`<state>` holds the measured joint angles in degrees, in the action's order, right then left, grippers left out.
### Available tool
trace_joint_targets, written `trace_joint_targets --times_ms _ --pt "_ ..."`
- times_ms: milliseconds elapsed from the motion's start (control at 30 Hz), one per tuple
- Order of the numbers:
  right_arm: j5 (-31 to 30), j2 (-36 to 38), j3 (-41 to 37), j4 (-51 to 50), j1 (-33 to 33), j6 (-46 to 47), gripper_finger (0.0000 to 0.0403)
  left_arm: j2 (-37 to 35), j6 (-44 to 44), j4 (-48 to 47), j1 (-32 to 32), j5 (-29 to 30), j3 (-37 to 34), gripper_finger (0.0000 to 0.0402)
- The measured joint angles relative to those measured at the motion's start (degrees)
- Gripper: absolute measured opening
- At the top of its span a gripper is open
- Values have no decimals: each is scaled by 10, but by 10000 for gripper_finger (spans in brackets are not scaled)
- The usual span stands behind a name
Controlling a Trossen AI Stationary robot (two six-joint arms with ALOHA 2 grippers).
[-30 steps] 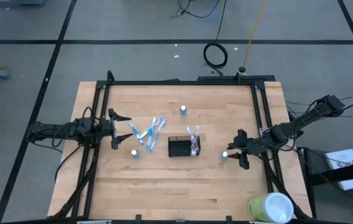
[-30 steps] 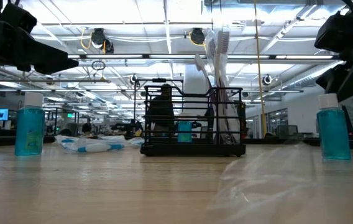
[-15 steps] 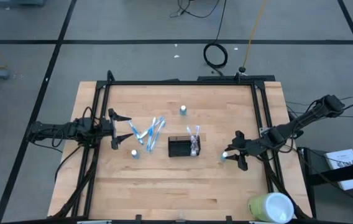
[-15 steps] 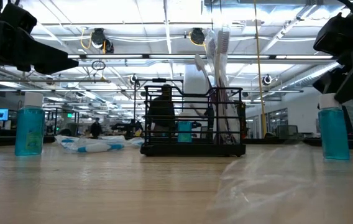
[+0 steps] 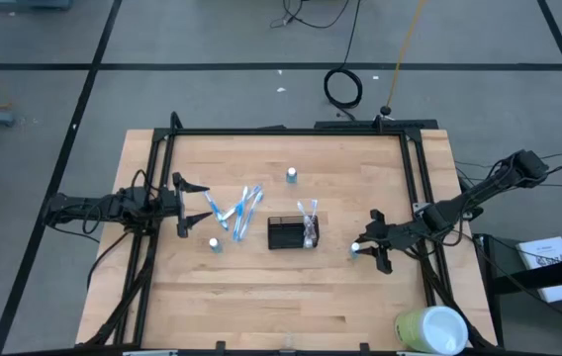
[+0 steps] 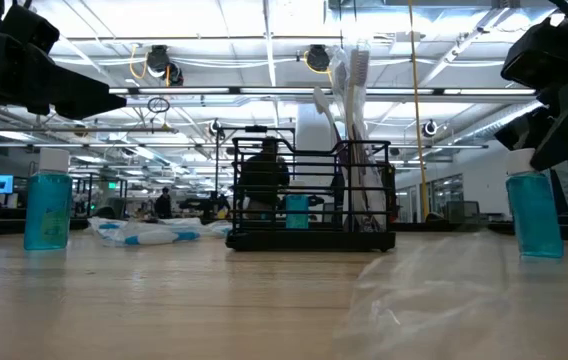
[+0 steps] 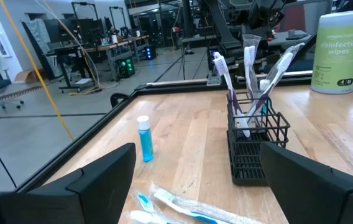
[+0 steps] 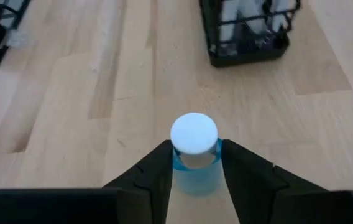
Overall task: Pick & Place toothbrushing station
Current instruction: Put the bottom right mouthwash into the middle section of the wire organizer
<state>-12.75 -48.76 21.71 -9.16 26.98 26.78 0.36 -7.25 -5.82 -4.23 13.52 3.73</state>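
The black wire-mesh holder (image 5: 289,233) stands on the table's middle with toothbrushes (image 5: 308,220) upright in its right end. It also shows in the low view (image 6: 309,200) and the left wrist view (image 7: 254,140). My right gripper (image 5: 368,247) is at the table's right, shut on a small blue bottle with a white cap (image 8: 194,132), which also shows in the low view (image 6: 533,215). My left gripper (image 5: 196,204) waits open and empty at the table's left, clear of the holder. My right gripper pinches the blue bottle's body just under the cap (image 8: 195,163) between its two fingers (image 8: 155,175), one on each side. The fingers come from the table's right, slanting down. The bottle stands upright with its base on the table (image 6: 534,252).
Wrapped toothbrushes (image 5: 236,208) lie left of the holder. Two more blue bottles stand at the front left (image 5: 215,243) and behind the holder (image 5: 291,175). A wipes canister (image 5: 429,329) stands at the front right corner. A black metal frame (image 5: 291,130) borders the table.
My right gripper has moved toward the table's left and a little down, onto the blue bottle, so that its fingers are now beside the cap in the low view. The bottle has shifted slightly and still stands upright on the table.
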Motion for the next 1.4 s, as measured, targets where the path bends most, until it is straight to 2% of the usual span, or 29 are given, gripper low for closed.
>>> trace_joint_targets --times_ms 567,800,967,1100,1233,1400 --pt "9 -4 0 12 0 -9 127 0 0 0 0 0 0 351" --pt "8 -4 0 13 0 -10 85 0 0 0 0 0 0 351" --pt "7 -5 0 30 0 -27 83 0 0 0 0 0 0 351" --pt "5 -5 0 110 0 -72 83 0 0 0 0 0 0 351" --pt "4 -4 0 263 0 -136 83 0 0 0 0 0 0 351" --pt "8 -4 0 466 0 -277 83 0 0 0 0 0 0 351"
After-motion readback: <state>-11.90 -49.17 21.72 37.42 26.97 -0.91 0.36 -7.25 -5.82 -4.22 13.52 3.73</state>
